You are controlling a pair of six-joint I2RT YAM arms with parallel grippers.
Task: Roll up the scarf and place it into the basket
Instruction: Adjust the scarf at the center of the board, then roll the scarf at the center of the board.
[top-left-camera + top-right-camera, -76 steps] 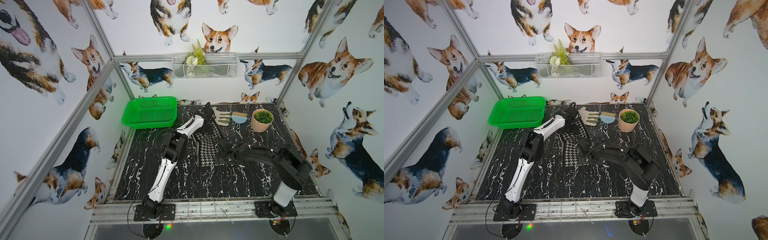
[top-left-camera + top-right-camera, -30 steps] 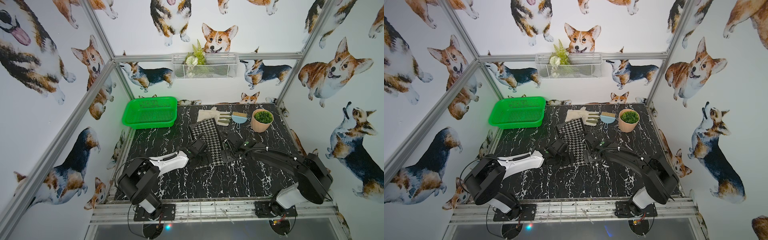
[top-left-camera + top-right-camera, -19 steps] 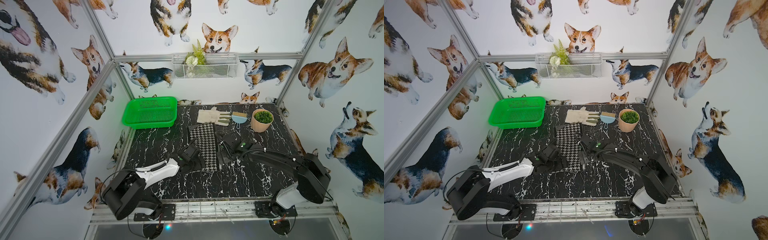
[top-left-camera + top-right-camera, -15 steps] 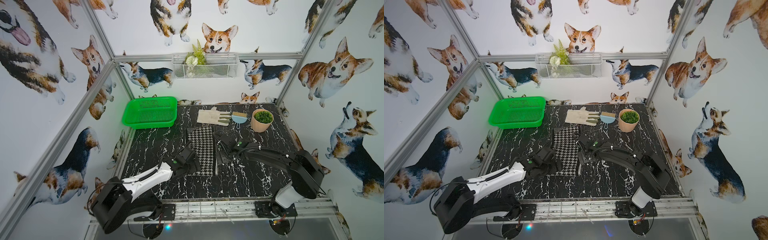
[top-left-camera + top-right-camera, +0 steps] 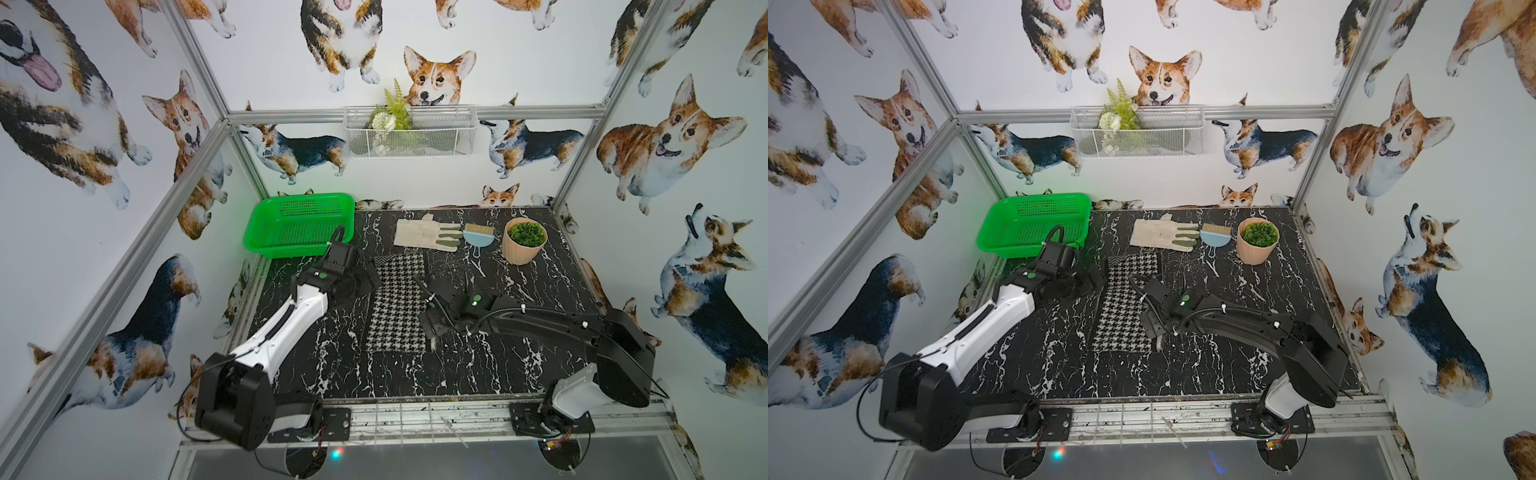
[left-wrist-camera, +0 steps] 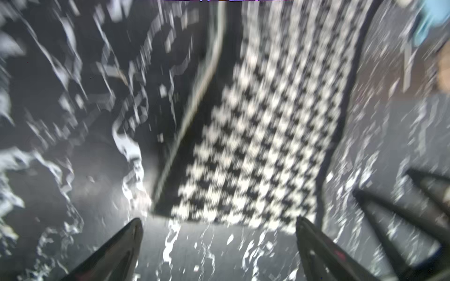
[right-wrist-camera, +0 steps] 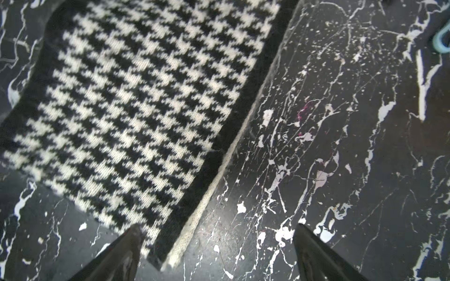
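Black marble-patterned table (image 5: 415,374) seen from above, with both arms reaching in from the near edge. The scarf (image 5: 398,305) (image 5: 1125,305) lies flat at mid-table, houndstooth face up and unrolled, its length running from near to far; its far end lies close to an off-white work glove (image 5: 424,235). The green basket (image 5: 282,248) (image 5: 1000,245) stands in the far left corner, apart from the scarf. The left gripper (image 5: 365,279) (image 5: 1088,282) sits beside the scarf's left edge with jaws spread wide and nothing between them; its blurred wrist view (image 6: 218,220) shows one end of the scarf (image 6: 267,133) just ahead of the fingertips (image 6: 135,226). The right gripper (image 5: 431,332) (image 7: 217,226) is over the scarf's right edge near its near end, also wide open: in its wrist view one fingertip (image 7: 134,233) stands over the houndstooth (image 7: 146,102) by the cream-edged corner and the other over bare table; contact cannot be judged. Beyond the scarf stand a small blue dustpan (image 5: 478,237) and a potted plant (image 5: 523,245); a white wire basket (image 5: 409,133) hangs on the back wall
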